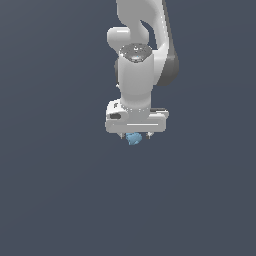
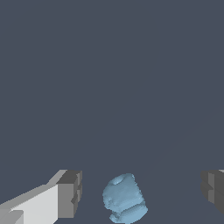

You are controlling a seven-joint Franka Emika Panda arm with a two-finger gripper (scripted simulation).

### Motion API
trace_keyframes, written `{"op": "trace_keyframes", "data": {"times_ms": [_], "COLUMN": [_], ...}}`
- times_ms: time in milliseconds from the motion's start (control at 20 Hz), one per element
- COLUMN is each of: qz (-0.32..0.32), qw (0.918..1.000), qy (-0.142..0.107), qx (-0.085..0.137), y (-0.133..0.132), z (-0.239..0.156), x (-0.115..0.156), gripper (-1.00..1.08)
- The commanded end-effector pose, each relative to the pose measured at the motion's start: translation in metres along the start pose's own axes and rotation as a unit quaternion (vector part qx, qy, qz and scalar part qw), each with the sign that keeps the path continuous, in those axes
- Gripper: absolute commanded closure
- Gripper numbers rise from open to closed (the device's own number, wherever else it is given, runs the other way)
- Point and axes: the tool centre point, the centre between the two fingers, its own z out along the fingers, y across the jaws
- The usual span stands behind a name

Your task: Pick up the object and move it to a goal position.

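The object [image 1: 133, 139] is a small light-blue lumpy blob on the dark floor, just under the white gripper [image 1: 135, 136] in the exterior view. In the wrist view the object [image 2: 124, 198] lies between the two fingers, one grey pad [image 2: 70, 193] on one side and the other pad [image 2: 213, 191] far on the other. The gripper [image 2: 141, 193] is open wide around the object, and neither pad touches it. The object sits nearer the first pad.
The white arm [image 1: 137, 60] rises above the gripper in the exterior view. The plain dark grey floor [image 1: 60, 200] fills the rest of both views.
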Motion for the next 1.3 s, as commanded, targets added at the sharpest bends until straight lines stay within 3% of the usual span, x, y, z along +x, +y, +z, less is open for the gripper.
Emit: {"op": "trace_keyframes", "data": {"times_ms": [0,500,900,1250], "qz": [0.0,0.008,-0.006,-0.055], "qw": [1.0,1.0,1.0,0.9983], "qy": [0.0,-0.002,-0.004,-0.015], "qx": [0.0,-0.006,-0.007,-0.01], "y": [0.0,0.033,0.03,0.023], "z": [0.0,0.003,0.01,0.036], "x": [0.0,-0.001,-0.008,-0.033], "gripper": [-0.92,-0.92,-0.92,-0.92]}}
